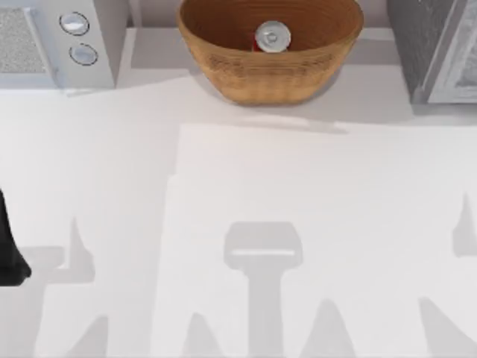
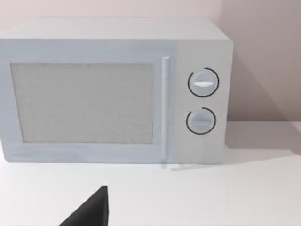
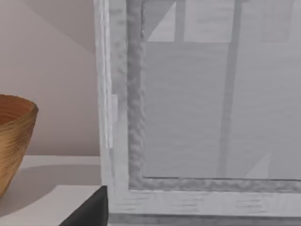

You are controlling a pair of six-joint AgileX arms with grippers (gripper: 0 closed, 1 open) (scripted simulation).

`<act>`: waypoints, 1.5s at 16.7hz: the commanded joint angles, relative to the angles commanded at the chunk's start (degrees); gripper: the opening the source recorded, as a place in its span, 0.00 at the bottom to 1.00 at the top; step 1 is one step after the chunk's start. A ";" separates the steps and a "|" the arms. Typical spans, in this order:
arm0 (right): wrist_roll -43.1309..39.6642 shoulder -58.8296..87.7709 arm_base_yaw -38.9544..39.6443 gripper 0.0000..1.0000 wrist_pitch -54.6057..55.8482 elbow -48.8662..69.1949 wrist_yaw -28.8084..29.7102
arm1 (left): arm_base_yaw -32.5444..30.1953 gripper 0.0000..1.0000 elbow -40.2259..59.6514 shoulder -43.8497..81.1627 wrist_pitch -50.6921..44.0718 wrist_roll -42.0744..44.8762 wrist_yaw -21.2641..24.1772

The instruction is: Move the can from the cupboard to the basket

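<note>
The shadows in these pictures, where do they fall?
Top view: grey arm-shaped shadows lie across the near table, and the basket casts one toward the front. Left wrist view: the microwave darkens the wall beside it. Right wrist view: shade lies under the basket.

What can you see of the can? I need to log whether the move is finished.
The can is a small cylinder seen from above: a round silver lid with a raised centre, and a sliver of red side showing at its left edge. It stands upright inside the basket, on the floor of the woven wicker bowl, toward the back of the table. No gripper touches it. The part of its side below the lid is hidden.
</note>
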 joint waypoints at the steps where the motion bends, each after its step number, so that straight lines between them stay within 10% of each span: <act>1: 0.09 5.23 -3.34 1.00 3.91 1.11 -3.26 | 0.00 1.00 0.00 0.00 0.00 0.00 0.00; 13: 0.95 61.85 -38.91 1.00 45.56 13.68 -38.05 | 0.00 1.00 0.00 0.00 0.00 0.00 0.00; 25: 1.11 66.32 -42.55 1.00 46.24 18.45 -41.87 | 0.00 1.00 0.00 0.00 0.00 0.00 0.00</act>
